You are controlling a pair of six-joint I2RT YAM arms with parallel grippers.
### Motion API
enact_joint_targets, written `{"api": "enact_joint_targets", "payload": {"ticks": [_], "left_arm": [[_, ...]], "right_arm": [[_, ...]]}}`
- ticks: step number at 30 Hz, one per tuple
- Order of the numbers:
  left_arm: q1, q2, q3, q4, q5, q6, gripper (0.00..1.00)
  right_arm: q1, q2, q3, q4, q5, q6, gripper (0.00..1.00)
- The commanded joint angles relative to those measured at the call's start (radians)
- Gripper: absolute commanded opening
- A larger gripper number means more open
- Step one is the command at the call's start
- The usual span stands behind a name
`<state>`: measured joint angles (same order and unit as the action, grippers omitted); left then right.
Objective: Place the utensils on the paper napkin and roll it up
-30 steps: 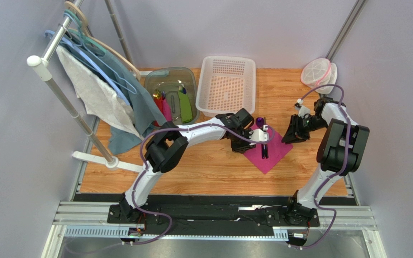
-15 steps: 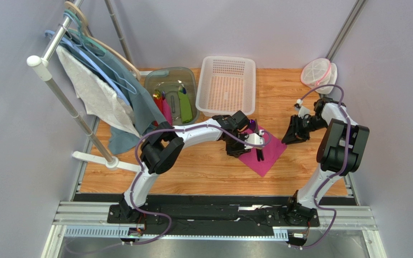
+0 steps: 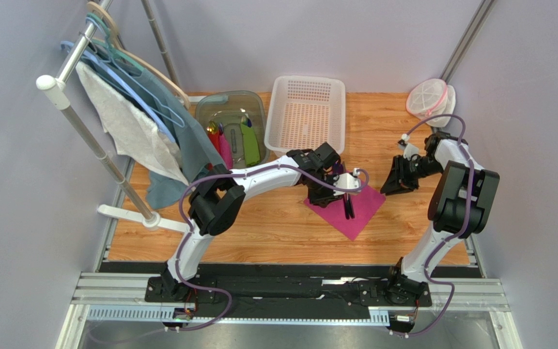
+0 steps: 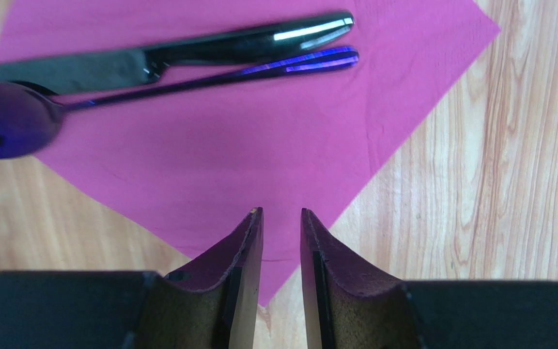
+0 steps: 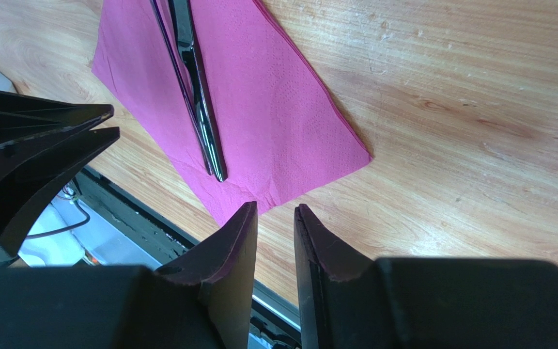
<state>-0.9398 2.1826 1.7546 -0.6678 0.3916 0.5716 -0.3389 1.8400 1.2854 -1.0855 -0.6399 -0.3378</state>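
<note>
Knife point(image 4: 100, 69) and spoon point(image 4: 13, 125) lie side by side on the napkin point(image 4: 260, 145), its near corner under the gripper's point(image 4: 281, 213) slightly parted, empty fingers, on the table point(image 4: 478, 182).

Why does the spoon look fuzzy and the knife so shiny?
Left wrist view: the spoon has its bowl blurred at the picture's edge, and light glints white off the knife. Right wrist view: the knife looks crisper.

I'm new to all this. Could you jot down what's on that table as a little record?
Napkin: magenta, flat, unrolled on the wooden table
Knife: black, lying on the napkin
Spoon: purple, beside the knife, bowl partly over the napkin's edge
Left jaws: narrowly apart, empty, over the napkin's edge
Right jaws: narrowly apart, empty, beside the napkin
</note>
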Motion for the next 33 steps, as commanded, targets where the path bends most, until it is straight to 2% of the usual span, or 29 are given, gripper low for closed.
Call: {"api": "enact_joint_targets", "payload": {"ticks": [1, 14, 26, 33], "left_arm": [[0.003, 0.035, 0.062, 0.008, 0.018, -0.030, 0.34], [0.003, 0.066, 0.033, -0.070, 0.044, 0.020, 0.34], [0.013, -0.125, -0.328, -0.039, 0.036, 0.151, 0.33], [0.071, -0.187, -0.397, -0.027, 0.044, 0.145, 0.32]], "right_arm": [[-0.011, -0.064, 0.005, -0.011, -0.024, -0.012, 0.29], [-0.015, -0.065, 0.009, -0.019, -0.032, -0.009, 0.29], [-0.015, -0.087, -0.043, -0.016, -0.064, 0.005, 0.29], [-0.005, -0.114, -0.107, -0.017, -0.106, 0.016, 0.29]]}}
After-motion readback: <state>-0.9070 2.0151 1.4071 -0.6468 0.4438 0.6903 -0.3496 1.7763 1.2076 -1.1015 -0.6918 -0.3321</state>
